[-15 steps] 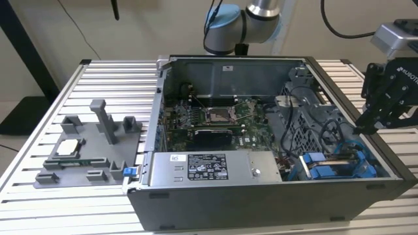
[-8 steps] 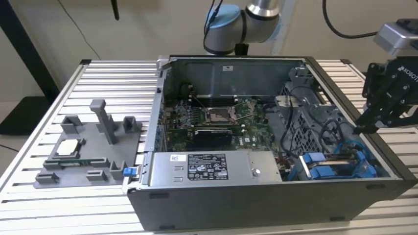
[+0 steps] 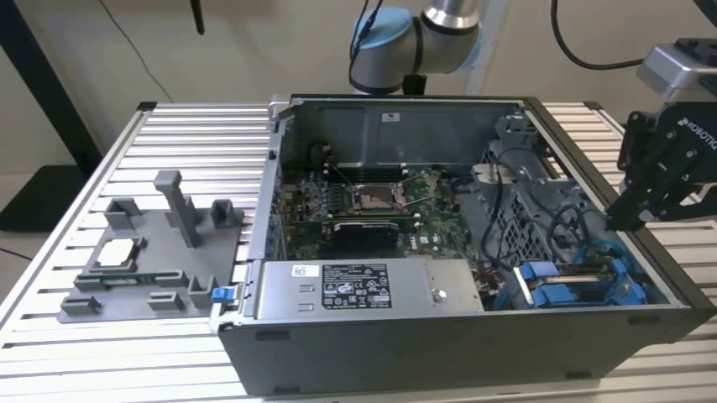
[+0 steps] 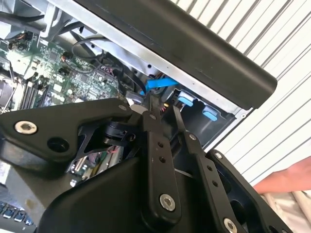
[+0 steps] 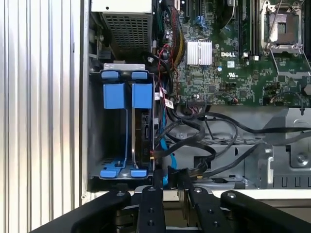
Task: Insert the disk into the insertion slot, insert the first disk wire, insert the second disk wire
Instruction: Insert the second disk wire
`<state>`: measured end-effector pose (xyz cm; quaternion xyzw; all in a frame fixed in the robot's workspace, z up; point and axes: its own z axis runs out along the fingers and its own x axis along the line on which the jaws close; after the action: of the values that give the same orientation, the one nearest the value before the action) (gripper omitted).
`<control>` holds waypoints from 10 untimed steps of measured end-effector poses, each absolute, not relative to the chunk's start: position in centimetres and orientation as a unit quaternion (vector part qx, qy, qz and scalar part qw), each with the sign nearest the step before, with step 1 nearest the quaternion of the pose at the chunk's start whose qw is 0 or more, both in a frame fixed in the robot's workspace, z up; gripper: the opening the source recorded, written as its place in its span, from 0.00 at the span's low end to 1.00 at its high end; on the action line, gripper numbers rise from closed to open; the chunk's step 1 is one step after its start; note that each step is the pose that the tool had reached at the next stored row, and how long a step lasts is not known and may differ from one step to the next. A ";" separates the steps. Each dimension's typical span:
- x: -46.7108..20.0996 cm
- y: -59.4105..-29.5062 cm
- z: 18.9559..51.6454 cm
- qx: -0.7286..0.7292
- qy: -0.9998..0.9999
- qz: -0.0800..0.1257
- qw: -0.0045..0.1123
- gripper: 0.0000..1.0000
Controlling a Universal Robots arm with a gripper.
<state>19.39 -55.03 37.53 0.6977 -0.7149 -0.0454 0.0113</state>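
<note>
Disk (image 5: 144, 128) sits on edge in the bay (image 5: 97, 145), just ahead of my end effector (image 5: 170, 175) in the first wrist view. Near first: the end effector (image 3: 627, 220) hangs over the case (image 3: 448, 353) wall on the exterior view's right. It is open, with nothing gripped at the tip. A blue wire (image 5: 164, 148) runs up to that tip, close beside the disk's near end; I can't read whether they touch. The disk's long axis points straight away from the end effector, with blue tabs (image 5: 116, 94) at its far end. So the disk looks slotted already, and I judge the wire step is in hand. Black cables (image 5: 209, 131) tangle between the bay and the board (image 5: 228, 58) and hide any sockets. Beyond the tabs is the power supply (image 5: 129, 24). In the second wrist view a hand (image 4: 286, 180) is cut off at the frame edge, over the slatted surface (image 4: 272, 43).
</note>
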 end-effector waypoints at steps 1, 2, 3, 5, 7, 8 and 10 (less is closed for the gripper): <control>19.4 -55.0 37.5 0.698 -0.715 -0.046 0.011 1.00; 19.4 -55.0 37.4 0.698 -0.715 -0.046 0.012 1.00; 19.4 -55.0 37.3 0.698 -0.715 -0.046 0.012 1.00; 19.4 -55.0 37.2 0.698 -0.715 -0.047 0.013 1.00; 19.4 -55.0 37.2 0.698 -0.715 -0.048 0.013 1.00; 19.4 -55.0 37.1 0.698 -0.715 -0.048 0.013 1.00; 19.4 -55.0 37.1 0.698 -0.715 -0.049 0.013 1.00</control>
<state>19.41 -55.02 37.09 0.6975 -0.7148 -0.0487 0.0125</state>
